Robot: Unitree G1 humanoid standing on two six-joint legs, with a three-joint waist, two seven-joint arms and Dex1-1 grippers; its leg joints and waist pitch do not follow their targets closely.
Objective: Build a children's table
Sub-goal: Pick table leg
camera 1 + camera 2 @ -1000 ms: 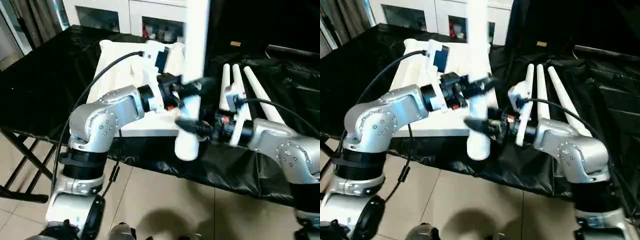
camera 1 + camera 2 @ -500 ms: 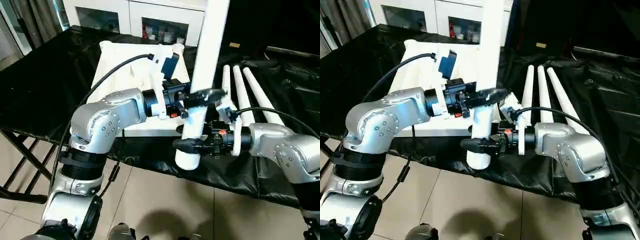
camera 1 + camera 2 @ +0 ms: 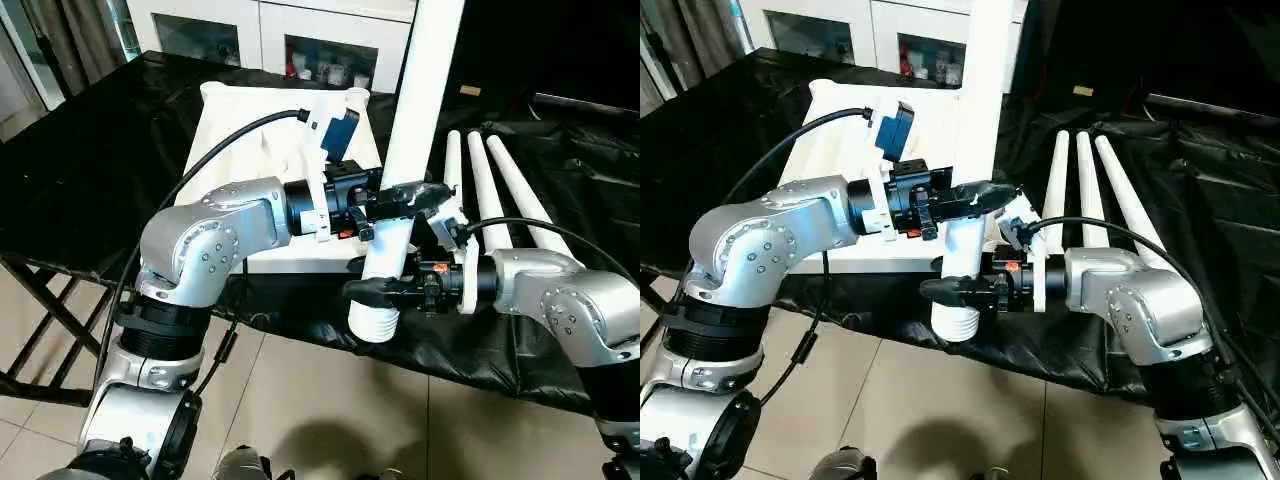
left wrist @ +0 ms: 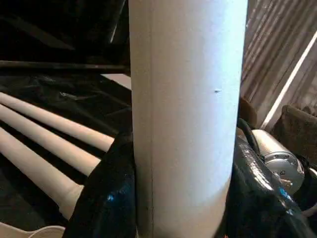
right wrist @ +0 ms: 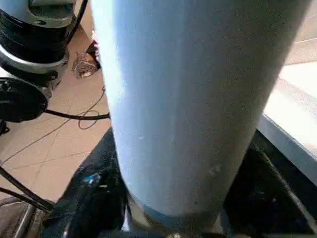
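Moved since a second ago: right gripper has been closing its fingers at the leg's lower end; the held leg now leans slightly more.
Left gripper: clamped around the leg's middle, black fingers on both sides, just off the tabletop's near corner.
Right gripper: fingers flank the leg just above its threaded end; closing, firm grip not certain.
Tabletop: underside up on the black-draped bench, sockets without legs as far as visible.
Spare legs: three, side by side, right of the tabletop.
Progress: early; no leg fitted, four to screw in.
Cabinet: behind the tabletop.
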